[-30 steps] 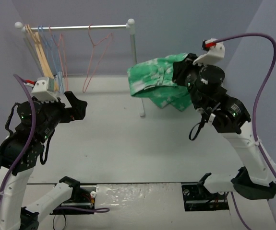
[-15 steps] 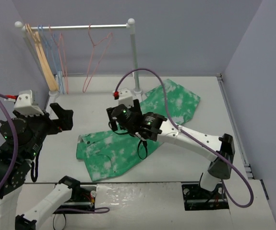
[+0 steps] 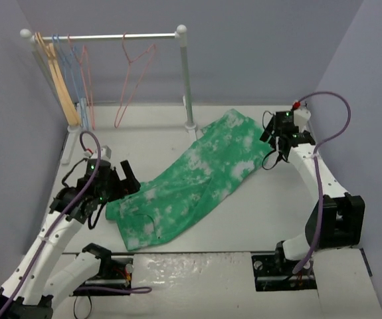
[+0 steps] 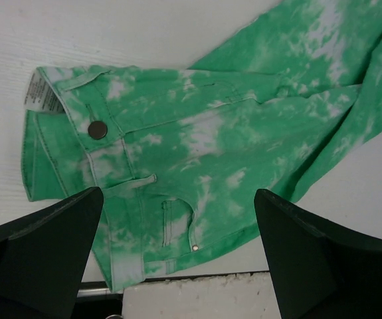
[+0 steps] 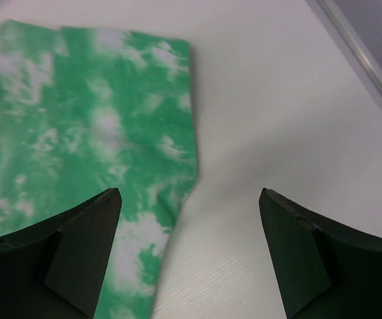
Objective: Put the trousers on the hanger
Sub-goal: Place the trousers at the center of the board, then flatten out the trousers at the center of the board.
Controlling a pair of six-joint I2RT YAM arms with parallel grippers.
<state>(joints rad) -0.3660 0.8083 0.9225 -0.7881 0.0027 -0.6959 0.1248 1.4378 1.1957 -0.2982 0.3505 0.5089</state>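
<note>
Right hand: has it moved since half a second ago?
Yes. The right hand was left of the rack post, above the trousers; now it is well right of the post, open, beside the leg ends.

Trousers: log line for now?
trousers flat on table | hanger on rail | left gripper open over waistband | right gripper open by leg end

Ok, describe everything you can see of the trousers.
The trousers are green cloth mottled with white tie-dye blotches. They lie flat on the table, running diagonally from the waistband below the left gripper to the leg hems near the right gripper. The waistband end shows a dark button, a white label and pockets. Both grippers hover open, gripping nothing.
</note>
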